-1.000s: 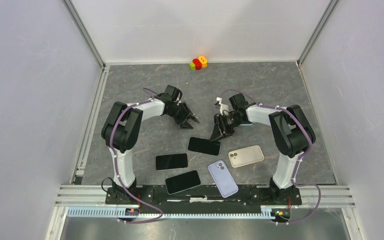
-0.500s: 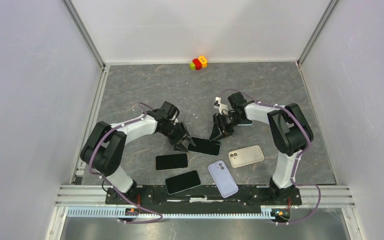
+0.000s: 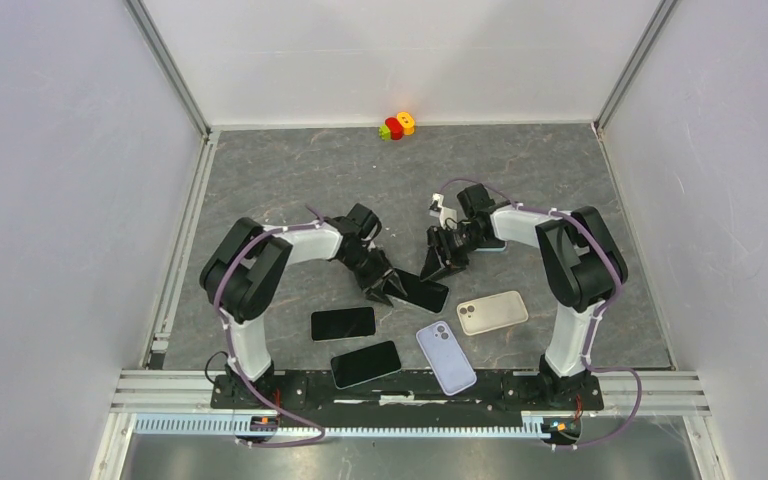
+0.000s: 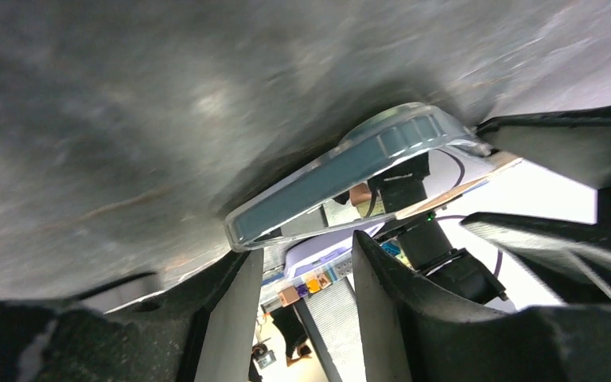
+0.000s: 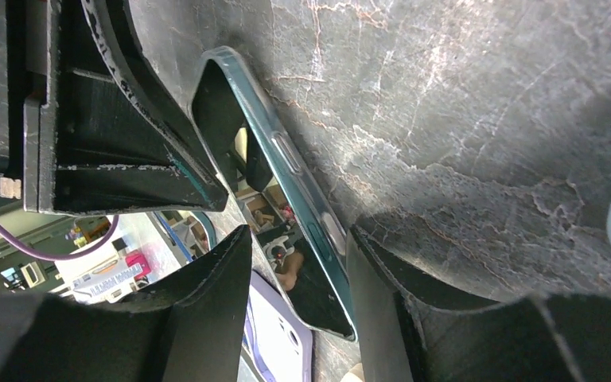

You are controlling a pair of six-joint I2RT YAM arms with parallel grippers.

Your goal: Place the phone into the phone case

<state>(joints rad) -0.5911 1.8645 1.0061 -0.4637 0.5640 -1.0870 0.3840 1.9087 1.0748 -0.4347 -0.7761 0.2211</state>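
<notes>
A dark phone with a teal edge (image 3: 423,292) lies flat on the grey table between both grippers. My left gripper (image 3: 384,285) is open at the phone's left end; in the left wrist view the phone's corner (image 4: 342,171) sits just beyond the open gripper (image 4: 306,247). My right gripper (image 3: 434,264) is open just above the phone's far right edge; in the right wrist view the phone's edge (image 5: 290,179) runs between its fingers, around the gripper's middle (image 5: 298,235). A purple case (image 3: 446,357) and a beige case (image 3: 492,312) lie nearer the front.
Two more black phones (image 3: 343,323) (image 3: 365,363) lie front left of the grippers. A small red, green and yellow toy (image 3: 397,125) sits at the back wall. A small teal object (image 3: 496,246) lies by the right arm. The purple case shows in the right wrist view (image 5: 278,342).
My left arm has swung toward the front from the table's middle to the phone's left end; the phone has shifted slightly right. The right arm has stayed in place.
</notes>
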